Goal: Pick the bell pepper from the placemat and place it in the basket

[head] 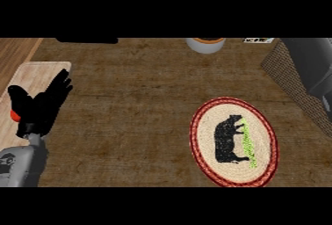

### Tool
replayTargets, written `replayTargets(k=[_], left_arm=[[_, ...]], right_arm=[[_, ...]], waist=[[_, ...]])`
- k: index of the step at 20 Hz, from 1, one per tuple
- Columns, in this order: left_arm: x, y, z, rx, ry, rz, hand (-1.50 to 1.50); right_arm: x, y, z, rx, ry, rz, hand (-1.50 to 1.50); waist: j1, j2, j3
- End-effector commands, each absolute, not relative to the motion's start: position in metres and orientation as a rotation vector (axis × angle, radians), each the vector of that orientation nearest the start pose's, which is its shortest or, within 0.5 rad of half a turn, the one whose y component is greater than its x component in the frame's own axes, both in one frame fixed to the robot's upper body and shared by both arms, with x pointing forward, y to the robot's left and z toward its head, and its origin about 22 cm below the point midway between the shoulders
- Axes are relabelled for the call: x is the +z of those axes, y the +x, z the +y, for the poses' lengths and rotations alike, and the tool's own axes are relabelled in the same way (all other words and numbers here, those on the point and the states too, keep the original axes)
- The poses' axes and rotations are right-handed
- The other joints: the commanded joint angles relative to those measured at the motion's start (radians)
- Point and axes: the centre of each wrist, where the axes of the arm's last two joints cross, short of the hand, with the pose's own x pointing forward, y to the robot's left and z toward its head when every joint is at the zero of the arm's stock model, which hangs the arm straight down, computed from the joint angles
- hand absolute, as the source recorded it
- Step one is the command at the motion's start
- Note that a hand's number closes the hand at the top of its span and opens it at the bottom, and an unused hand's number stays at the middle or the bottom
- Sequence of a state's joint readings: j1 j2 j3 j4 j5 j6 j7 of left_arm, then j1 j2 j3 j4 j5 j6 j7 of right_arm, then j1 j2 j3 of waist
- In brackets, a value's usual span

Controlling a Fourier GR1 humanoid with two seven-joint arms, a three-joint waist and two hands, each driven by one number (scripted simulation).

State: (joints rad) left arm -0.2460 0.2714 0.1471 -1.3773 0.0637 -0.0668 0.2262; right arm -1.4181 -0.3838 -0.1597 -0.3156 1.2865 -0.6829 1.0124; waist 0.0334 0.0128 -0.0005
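While the head view is looking down on the counter (142,101), one placemat (234,141) is lying near the right front corner, an oval with a red rim and a black cow with a green strip printed on it. One basket (295,83) is standing at the right edge, just beyond the placemat, showing only its woven wall. One pale board (35,74) is lying at the left edge, and one white cup (206,45) is sitting at the back edge.

One left hand (40,107) is resting over the board at the left edge, fingers pointing up, straight and spread, holding nothing. A small red thing (13,115) is peeking out beside its thumb, too hidden to name.

One right hand (304,55) is showing as a dark shape hanging over the basket at the right back corner; whether it is holding anything I cannot tell. Where the pepper is lying I cannot tell either.
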Motion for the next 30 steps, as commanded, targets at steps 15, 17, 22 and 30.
replayTargets(k=[15,17,22,30], left_arm=[[0.032,0.296,0.307,-0.08,0.183,-1.393,0.0],[0.041,0.31,0.301,-0.089,0.155,-1.388,0.0],[0.046,0.3,0.32,-0.08,0.165,-1.406,0.0],[0.045,0.297,0.293,-0.105,0.167,-1.395,0.0]], right_arm=[[0.186,0.46,-0.326,-0.284,-1.616,-1.087,1.5],[0.172,0.455,-0.338,-0.295,-1.603,-1.074,1.5],[0.153,0.449,-0.349,-0.478,-1.63,-0.966,-1.5],[0.155,0.442,-0.366,-0.452,-1.615,-1.106,-1.5]], waist=[[-0.017,-0.005,0.001],[-0.01,0.001,0.002],[-0.004,-0.001,0.001],[0.005,0.002,0.003]])
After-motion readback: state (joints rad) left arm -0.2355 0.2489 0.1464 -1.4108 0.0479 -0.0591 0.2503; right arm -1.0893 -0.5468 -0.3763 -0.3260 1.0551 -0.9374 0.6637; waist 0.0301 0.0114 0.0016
